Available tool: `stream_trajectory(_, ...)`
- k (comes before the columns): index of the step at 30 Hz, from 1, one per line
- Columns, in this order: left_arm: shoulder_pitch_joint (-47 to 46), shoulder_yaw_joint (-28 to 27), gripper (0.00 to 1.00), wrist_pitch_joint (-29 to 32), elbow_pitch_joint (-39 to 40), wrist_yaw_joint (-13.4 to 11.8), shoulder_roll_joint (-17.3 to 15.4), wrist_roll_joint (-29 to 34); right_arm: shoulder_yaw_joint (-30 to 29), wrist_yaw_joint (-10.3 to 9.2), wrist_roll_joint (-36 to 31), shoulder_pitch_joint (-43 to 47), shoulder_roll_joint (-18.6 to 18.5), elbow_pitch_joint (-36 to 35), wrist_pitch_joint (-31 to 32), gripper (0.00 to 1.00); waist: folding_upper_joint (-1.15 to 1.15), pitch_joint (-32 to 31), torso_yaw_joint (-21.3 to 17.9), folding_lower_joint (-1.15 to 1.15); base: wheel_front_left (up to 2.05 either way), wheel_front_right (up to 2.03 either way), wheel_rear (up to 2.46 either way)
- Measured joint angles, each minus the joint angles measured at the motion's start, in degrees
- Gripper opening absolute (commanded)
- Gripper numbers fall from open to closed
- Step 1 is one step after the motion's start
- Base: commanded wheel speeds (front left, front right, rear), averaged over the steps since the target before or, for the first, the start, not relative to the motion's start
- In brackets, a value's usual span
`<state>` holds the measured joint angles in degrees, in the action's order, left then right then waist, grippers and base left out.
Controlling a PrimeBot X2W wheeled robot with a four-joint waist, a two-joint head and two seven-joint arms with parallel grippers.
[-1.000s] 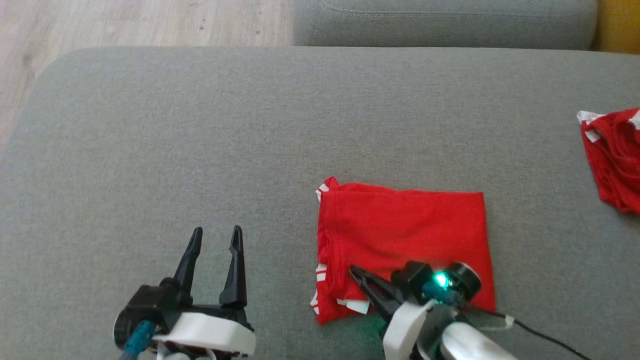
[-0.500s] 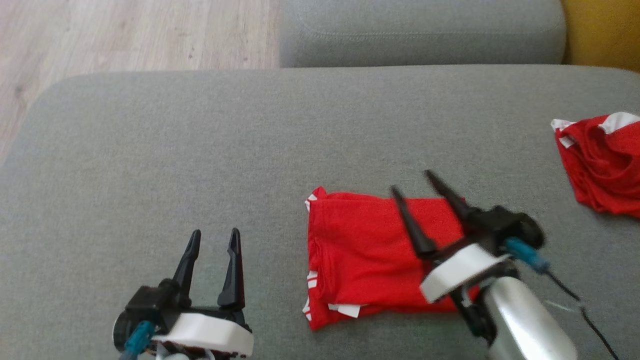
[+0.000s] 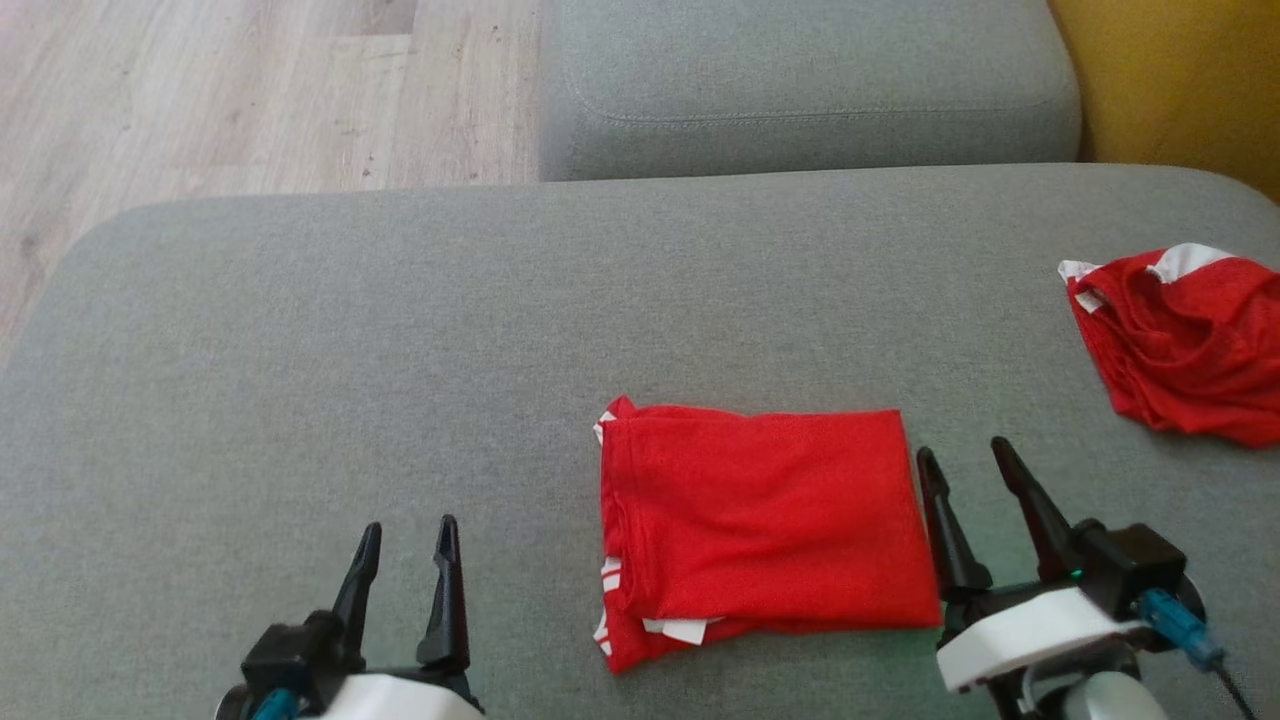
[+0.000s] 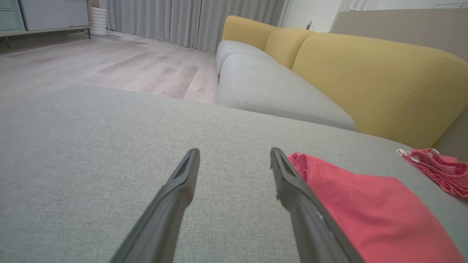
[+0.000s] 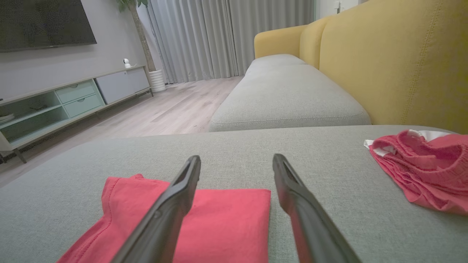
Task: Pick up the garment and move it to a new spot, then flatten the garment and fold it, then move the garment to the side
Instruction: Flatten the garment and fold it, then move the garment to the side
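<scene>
Left gripper [image 3: 410, 522] and right gripper [image 3: 962, 448], both released and empty, flank the folded garment [image 3: 760, 520] on the grey cushion [image 3: 300, 350] at its 9 and 3 o'clock; we judge only the sideways move remains, needing an edge grasp.

Red garment [image 3: 760, 520] with white trim, grey cushion [image 3: 350, 350], yellow sofa back [image 3: 1170, 80], pale wood-grain floor [image 3: 200, 90]
</scene>
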<state>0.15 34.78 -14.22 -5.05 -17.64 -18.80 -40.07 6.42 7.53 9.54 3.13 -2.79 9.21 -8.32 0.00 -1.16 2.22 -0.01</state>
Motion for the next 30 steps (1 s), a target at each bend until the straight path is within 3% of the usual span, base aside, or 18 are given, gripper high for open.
stream_trajectory(26,2.5,-2.9,1.00,-0.1,0.0,0.0,1.1,1.3,-2.4,0.00,0.0,2.0,0.1,-0.6,0.5,1.00,0.00,0.3,0.5,0.01,0.00,0.00,0.00)
stream_trajectory(30,2.5,-2.9,1.00,-0.1,0.0,0.0,1.1,1.3,-3.1,0.00,-0.6,1.7,0.1,0.8,4.3,1.00,0.00,0.6,0.7,0.00,0.00,0.00,0.00)
